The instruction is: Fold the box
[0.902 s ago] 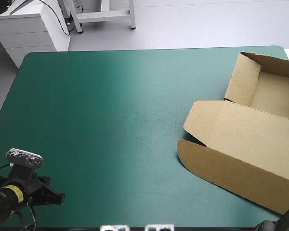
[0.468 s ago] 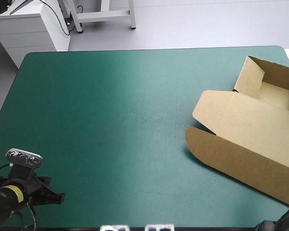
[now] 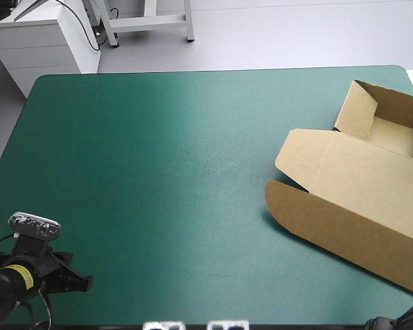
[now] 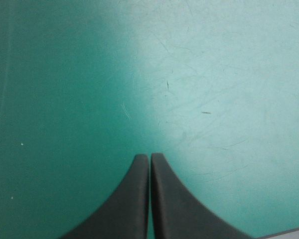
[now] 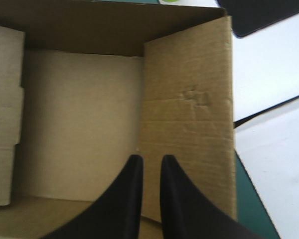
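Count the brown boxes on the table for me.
1. The box sits at the right side of the table, its tray end toward the far right corner and its wide lid panel reaching toward the near edge. Part of it runs out of the high view.

A teal-green cover over the table, rounded far corners, fine faint scratches.

White cabinet on pale grey floor
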You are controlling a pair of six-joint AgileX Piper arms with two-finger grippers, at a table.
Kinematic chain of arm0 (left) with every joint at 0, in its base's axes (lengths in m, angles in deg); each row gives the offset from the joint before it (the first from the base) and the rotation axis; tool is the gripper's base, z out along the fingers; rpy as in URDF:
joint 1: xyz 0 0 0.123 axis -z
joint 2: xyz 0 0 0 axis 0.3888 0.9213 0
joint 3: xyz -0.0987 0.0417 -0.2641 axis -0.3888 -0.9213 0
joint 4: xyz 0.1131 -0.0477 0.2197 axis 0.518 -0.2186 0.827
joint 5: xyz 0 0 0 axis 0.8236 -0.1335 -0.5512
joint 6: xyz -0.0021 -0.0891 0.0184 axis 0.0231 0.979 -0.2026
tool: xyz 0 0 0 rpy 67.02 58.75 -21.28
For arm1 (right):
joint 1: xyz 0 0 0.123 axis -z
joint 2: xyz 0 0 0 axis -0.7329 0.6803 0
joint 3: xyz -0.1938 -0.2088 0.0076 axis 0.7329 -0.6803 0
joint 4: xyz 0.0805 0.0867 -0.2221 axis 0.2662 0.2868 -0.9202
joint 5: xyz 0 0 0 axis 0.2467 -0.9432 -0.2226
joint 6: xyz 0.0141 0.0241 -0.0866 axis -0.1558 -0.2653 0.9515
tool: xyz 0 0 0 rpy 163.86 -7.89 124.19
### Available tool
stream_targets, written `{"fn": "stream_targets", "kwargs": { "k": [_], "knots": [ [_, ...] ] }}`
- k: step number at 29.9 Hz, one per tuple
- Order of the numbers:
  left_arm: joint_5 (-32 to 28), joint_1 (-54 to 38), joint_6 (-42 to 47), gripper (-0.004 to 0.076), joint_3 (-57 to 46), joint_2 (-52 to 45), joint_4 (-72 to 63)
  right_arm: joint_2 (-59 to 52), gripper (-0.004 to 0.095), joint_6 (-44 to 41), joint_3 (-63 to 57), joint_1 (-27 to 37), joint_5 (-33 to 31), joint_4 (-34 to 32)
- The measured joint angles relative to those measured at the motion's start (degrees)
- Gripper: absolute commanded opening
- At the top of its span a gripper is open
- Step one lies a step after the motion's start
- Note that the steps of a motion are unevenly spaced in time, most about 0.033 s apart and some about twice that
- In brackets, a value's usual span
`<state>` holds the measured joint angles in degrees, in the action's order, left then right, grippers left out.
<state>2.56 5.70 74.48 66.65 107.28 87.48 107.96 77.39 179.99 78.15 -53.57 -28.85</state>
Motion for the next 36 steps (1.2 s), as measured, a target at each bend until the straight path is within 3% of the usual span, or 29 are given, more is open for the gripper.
{"fn": "stream_targets", "kwargs": {
  "k": [6, 12, 20, 27, 36],
  "knots": [
    [-0.61, 0.00, 0.00, -0.0008, 0.00, 0.00, 0.00, -0.97, -0.0011, 8.37, 0.06, -0.50, -5.01, 12.19],
    [-0.65, 0.00, 0.00, -0.0008, 0.00, 0.00, 0.13, -2.16, -0.0010, 10.24, 0.06, -6.42, -8.12, 12.84],
    [-1.48, 0.00, 0.00, -0.0008, 0.00, 0.00, 0.19, -8.73, -0.0008, 9.91, -0.48, -24.22, -10.25, 10.25],
    [-5.67, 0.00, 0.00, -0.0008, 0.00, 0.00, 0.13, -23.33, -0.0008, 8.34, -14.40, -35.26, -3.38, 8.16],
    [-11.81, 0.00, -0.49, -0.0008, 0.00, 0.00, 0.10, -51.28, -0.0009, 9.47, -40.45, -38.23, 5.09, 6.99]
  ]
}}
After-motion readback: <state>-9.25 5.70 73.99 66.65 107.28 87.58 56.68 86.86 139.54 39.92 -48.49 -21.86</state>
